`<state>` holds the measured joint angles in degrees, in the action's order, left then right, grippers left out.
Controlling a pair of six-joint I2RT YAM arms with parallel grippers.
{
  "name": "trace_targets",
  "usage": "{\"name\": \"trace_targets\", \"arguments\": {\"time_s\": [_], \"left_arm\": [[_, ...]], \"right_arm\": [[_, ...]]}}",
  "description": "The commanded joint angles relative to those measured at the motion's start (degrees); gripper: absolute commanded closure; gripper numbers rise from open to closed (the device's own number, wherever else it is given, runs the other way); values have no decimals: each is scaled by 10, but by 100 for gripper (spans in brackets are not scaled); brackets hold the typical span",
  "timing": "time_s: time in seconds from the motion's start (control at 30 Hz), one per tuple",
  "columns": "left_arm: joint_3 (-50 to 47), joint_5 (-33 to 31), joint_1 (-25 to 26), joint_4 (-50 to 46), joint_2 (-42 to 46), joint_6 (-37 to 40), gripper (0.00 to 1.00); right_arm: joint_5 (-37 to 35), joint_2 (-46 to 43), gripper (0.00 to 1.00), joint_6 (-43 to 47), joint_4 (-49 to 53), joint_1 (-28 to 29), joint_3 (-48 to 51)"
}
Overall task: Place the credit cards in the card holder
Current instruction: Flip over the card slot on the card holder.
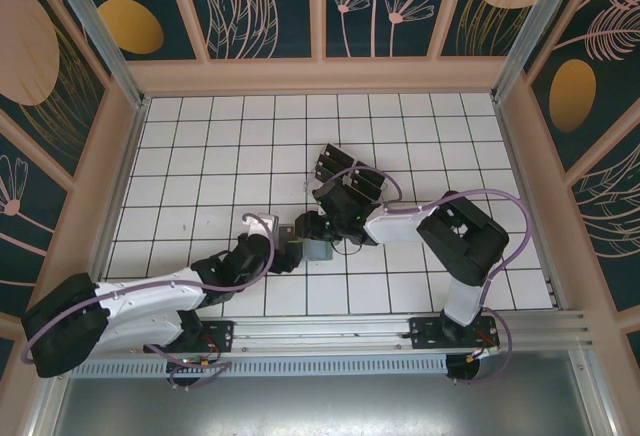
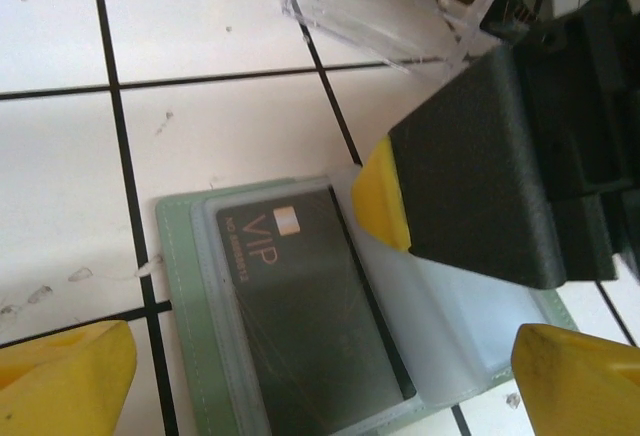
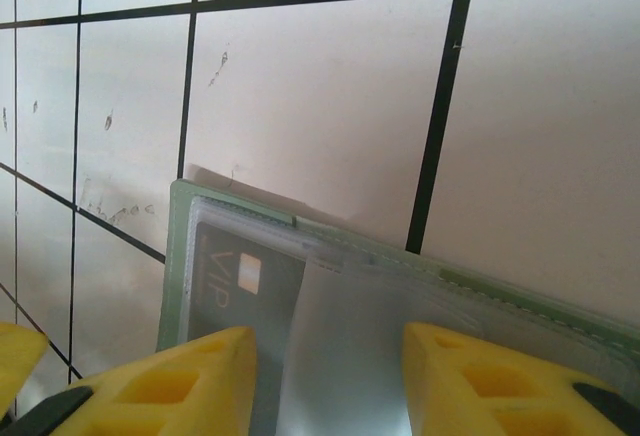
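A pale green fold-open card holder with clear plastic pockets (image 2: 185, 286) lies open and flat on the white tiled table (image 1: 200, 156), between the two arms. One thin black rectangular credit card printed VIP (image 2: 310, 326) already sits inside one of its pockets, under the clear film, and the pocket beside it looks empty. The right gripper (image 3: 330, 386) is spread and carries nothing. Its yellow fingertips are down over the holder, and in the left wrist view one fingertip (image 2: 382, 201) rests on the film of the empty pocket, just beside the seated card's edge. The left gripper (image 2: 320, 376) is also spread wide and empty, its tips straddling the holder; they are clear of the table. Just beyond the holder stands a clear plastic tray (image 2: 370, 11). The dark flat shapes past the grippers in the top view are most likely the remaining black cards (image 1: 340, 164), though the arm partly hides them. I judge that the first card is home and the next fetch has not begun. The next move calls for keeping the right fingers on the film without dragging the light holder. The left gripper must then pinch another card by its thin edges and bring it in at a shallow angle to the empty pocket's mouth. Meanwhile the right gripper should pin the holder so it cannot slide.
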<state>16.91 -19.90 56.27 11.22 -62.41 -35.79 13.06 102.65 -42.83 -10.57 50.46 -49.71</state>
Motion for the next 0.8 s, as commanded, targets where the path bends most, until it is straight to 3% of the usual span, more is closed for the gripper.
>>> {"name": "trace_targets", "arguments": {"time_s": [0.0,0.77], "left_arm": [[9,15,3,1,-14,21,5],[39,-9,5,12,-112,23,5]], "right_arm": [[8,0,57,-12,1,-1,7],[13,-7,57,-18,-6,-1,13]]}}
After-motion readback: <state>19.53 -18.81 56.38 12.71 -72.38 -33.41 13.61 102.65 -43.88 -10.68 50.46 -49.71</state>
